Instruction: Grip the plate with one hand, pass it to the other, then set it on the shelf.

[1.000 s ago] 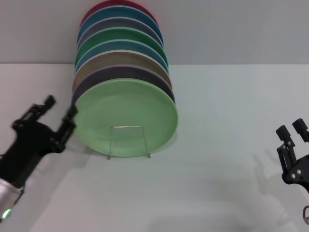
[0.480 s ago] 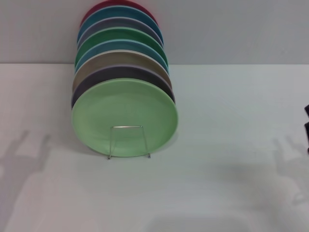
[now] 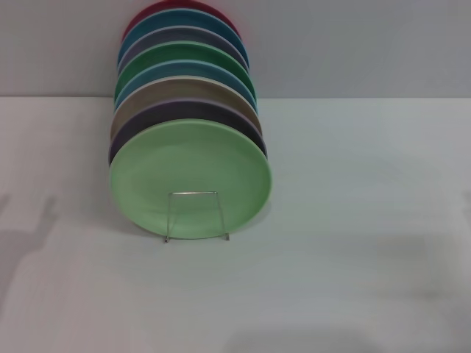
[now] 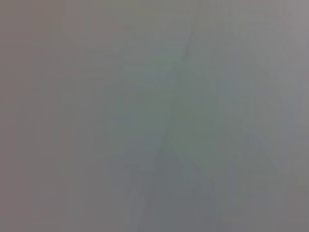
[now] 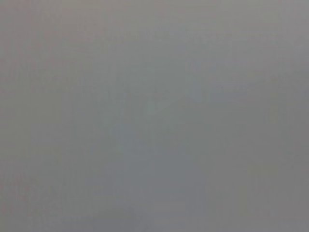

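Both arms have left view, jaws unseen; the plate (image 3: 190, 179) stands foremost in the shelf (image 3: 196, 215).

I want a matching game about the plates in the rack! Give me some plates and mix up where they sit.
Things:
1. light mint-green plate
2. red plate
3. darker green plate
4. wire rack loop

Places:
A. at the very back of the row
B. at the very front of the row, upright
C. standing on the table just in front of the front plate
D. in the middle of the row, between bluish plates

Pairs: 1-B, 2-A, 3-D, 4-C

Neither hand shows in any view.
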Available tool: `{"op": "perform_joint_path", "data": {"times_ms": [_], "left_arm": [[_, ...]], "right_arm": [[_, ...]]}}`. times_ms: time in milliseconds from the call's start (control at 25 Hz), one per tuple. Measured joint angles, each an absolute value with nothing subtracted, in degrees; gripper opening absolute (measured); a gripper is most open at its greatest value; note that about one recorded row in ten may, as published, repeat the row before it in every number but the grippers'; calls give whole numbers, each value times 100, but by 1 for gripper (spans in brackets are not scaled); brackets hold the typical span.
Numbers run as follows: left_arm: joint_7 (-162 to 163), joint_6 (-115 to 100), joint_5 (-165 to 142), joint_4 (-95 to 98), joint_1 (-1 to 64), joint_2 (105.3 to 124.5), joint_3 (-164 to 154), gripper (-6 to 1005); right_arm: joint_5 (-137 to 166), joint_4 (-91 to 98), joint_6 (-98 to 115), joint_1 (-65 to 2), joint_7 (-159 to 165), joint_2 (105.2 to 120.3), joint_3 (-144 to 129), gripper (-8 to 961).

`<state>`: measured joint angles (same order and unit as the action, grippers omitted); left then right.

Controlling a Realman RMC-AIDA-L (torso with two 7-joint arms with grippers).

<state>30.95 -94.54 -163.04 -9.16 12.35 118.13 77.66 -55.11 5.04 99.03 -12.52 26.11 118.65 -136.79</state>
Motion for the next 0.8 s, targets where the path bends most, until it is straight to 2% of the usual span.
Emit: {"op": "perform_joint_path", "data": {"times_ms": [280,800], "left_arm": [[2997,-9244,-16304,-879,1283,11815,7897,844],[2545,-8848,-16119,-926,1456,11868,7892,844]], "right_arm": [[-5511,503,9509,-1390,2581,11894,-13353,678],[-5511,597,9219,-1691,2285,11893,-13037,678]]}}
